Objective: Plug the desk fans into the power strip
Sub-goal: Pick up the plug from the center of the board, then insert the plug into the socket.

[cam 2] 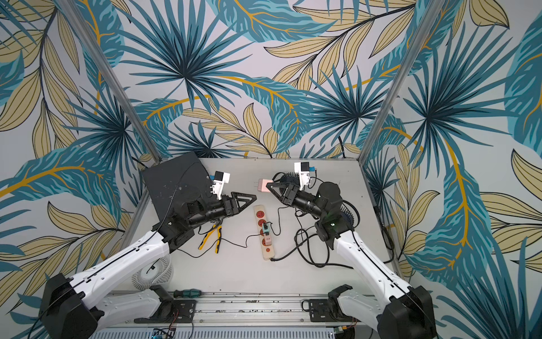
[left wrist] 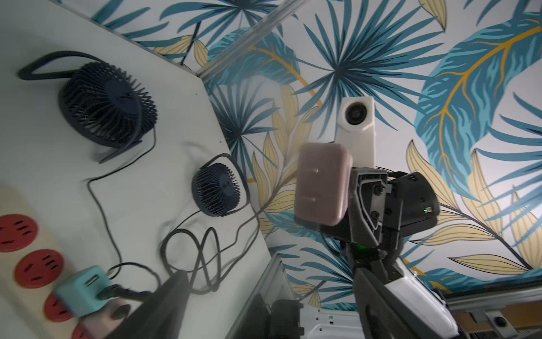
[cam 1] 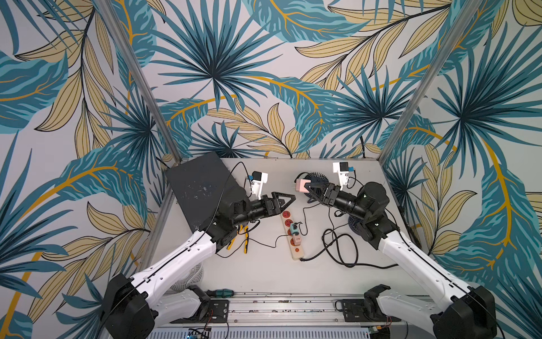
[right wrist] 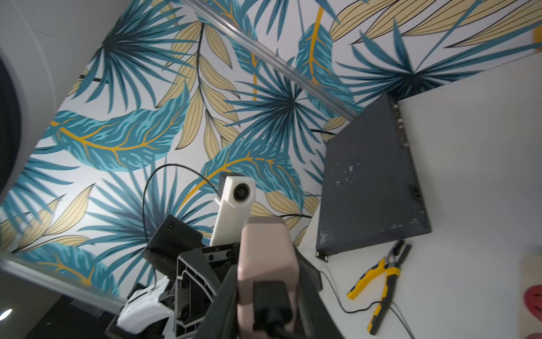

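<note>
The cream power strip (cam 1: 296, 254) (cam 2: 270, 254) with red sockets lies mid-table, with a teal adapter (cam 1: 293, 228) (left wrist: 82, 290) plugged into it. My right gripper (cam 1: 308, 187) (right wrist: 265, 281) is shut on a pink plug adapter (cam 1: 302, 185) (cam 2: 263, 185) (right wrist: 265, 249), held above the table beyond the strip's far end, prongs pointing left. A black cable leaves its back. My left gripper (cam 1: 289, 199) (left wrist: 272, 296) hovers over the strip's far end, open and empty. Two dark desk fans stand at the back right.
A dark flat box (cam 1: 199, 185) lies at the back left, yellow pliers (cam 1: 243, 237) beside it. A white fan (cam 2: 152, 273) sits under my left arm, a screwdriver (cam 1: 220, 293) at the front edge. The strip's thick black cord (cam 1: 337, 249) coils to its right.
</note>
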Available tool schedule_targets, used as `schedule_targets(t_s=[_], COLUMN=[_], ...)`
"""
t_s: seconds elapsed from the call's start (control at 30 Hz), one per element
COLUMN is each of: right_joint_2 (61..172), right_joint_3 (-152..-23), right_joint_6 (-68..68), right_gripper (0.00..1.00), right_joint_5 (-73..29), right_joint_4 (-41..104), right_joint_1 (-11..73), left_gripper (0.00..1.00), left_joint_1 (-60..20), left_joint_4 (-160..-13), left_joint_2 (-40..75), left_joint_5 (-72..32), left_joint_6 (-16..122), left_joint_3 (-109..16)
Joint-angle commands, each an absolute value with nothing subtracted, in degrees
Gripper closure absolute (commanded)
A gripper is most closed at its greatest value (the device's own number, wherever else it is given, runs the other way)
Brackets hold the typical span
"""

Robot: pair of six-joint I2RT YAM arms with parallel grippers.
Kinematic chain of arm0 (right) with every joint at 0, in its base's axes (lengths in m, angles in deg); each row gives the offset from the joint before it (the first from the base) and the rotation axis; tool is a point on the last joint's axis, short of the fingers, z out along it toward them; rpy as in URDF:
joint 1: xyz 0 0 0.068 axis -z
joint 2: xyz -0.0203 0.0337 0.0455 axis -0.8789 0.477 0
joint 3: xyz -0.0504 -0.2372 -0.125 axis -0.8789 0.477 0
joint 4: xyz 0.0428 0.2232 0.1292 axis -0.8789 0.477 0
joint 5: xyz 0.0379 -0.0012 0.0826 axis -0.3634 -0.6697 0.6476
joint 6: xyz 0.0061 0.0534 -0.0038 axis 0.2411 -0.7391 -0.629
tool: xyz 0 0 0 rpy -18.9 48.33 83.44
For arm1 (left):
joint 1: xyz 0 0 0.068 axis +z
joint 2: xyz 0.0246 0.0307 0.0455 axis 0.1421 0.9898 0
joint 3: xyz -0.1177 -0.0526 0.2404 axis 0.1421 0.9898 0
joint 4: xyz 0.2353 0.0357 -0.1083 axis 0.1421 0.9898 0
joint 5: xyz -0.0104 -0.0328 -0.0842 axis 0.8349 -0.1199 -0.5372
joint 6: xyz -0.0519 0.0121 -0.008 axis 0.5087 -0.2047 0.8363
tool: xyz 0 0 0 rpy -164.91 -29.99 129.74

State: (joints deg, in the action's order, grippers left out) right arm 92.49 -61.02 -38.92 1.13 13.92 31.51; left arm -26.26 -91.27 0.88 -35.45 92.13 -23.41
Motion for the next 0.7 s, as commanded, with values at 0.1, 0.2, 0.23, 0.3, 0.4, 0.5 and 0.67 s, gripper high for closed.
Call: schedule_targets(t_s=[0.1, 0.2, 0.23, 0.3, 0.4, 0.5, 0.67], right_joint_2=[98.12, 104.99, 107.42, 112.66, 120.19, 126.43, 132.69], right_joint_3=[-70.64, -76.71, -78.76, -82.86, -87.69, -90.70, -94.20], right_joint_6=[-19.82, -15.46, -14.37, -12.28, -10.21, -9.81, -9.70], right_gripper=[1.00, 1.00, 1.00, 1.00, 1.00, 1.00, 1.00], right_joint_5=[-16.30, -22.98, -24.99, -28.70, -31.75, -32.03, -32.27], right_joint_4=[45.13, 53.32, 55.50, 59.97, 64.09, 65.41, 66.28], right_joint_1=[30.40, 28.32, 27.56, 26.30, 24.60, 23.22, 21.83], left_gripper=[0.12, 0.17, 0.18, 0.22, 0.31, 0.36, 0.42], left_joint_1=[-23.53, -23.02, -22.79, -22.20, -21.64, -21.47, -20.72], left_joint_4=[-82.08, -83.13, -83.46, -85.49, -88.24, -90.29, -92.91], left_joint_2=[4.67, 9.16, 10.64, 13.77, 18.55, 23.14, 29.57], left_joint_5=[-31.00, -28.26, -27.31, -26.43, -25.60, -24.50, -26.13], left_joint_6=[82.74, 80.80, 80.21, 80.08, 80.48, 80.34, 80.23], left_joint_3=[-21.89, -21.75, -21.83, -21.84, -22.24, -23.03, -25.18])
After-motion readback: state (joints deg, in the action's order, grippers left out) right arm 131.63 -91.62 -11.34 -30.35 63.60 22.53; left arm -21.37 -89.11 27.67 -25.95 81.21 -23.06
